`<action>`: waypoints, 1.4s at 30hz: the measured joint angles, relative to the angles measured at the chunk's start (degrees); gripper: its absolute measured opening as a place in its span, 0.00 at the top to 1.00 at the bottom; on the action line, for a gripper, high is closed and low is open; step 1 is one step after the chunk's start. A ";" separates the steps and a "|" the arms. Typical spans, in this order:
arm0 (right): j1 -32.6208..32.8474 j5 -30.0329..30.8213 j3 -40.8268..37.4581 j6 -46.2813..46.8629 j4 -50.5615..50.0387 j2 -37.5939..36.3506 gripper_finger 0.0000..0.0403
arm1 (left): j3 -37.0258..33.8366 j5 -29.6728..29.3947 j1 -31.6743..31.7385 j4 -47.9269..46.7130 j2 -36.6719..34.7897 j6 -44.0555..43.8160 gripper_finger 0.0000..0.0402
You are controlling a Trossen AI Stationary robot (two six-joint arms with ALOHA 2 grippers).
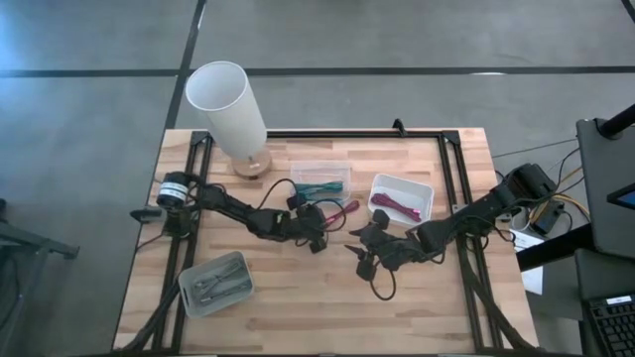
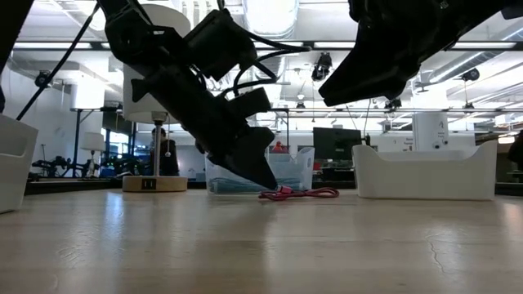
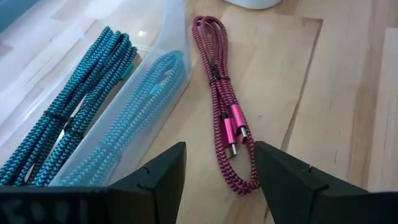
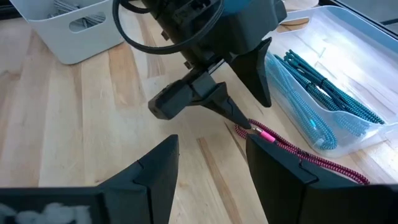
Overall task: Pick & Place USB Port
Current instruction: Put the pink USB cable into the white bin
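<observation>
A pink braided USB cable (image 3: 225, 118), coiled and tied, lies flat on the table beside a clear bin (image 1: 320, 180) that holds teal cables (image 3: 74, 106). My left gripper (image 3: 221, 149) is open and slants down just above the cable's connector end, with a finger on either side and no touch showing. The high view has this gripper (image 1: 319, 226) near the table's middle, with the cable (image 1: 343, 209) just past it. In the low view its fingertips (image 2: 260, 170) hang close over the tabletop next to the cable (image 2: 299, 193). My right gripper (image 4: 211, 143) is open and waits in the air to the right (image 1: 361, 252), facing the left gripper.
A white bin (image 1: 401, 196) holding more pink cables stands to the right of the clear bin. A grey bin of grey cables (image 1: 215, 283) sits at the near left. A white-shaded lamp (image 1: 233, 109) stands at the far left. A black frame (image 1: 451, 149) borders the table.
</observation>
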 joint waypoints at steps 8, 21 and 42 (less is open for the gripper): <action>0.00 -0.02 -0.22 0.00 0.00 0.00 0.54 | -0.04 1.32 0.00 1.84 0.00 -1.20 0.50; 0.00 -0.02 -0.29 0.00 0.00 0.00 0.54 | -0.07 1.45 0.04 2.32 0.44 -1.67 0.50; 0.00 -0.02 -0.98 0.02 0.01 0.00 0.54 | 0.09 0.65 -0.22 2.63 3.67 -3.01 0.55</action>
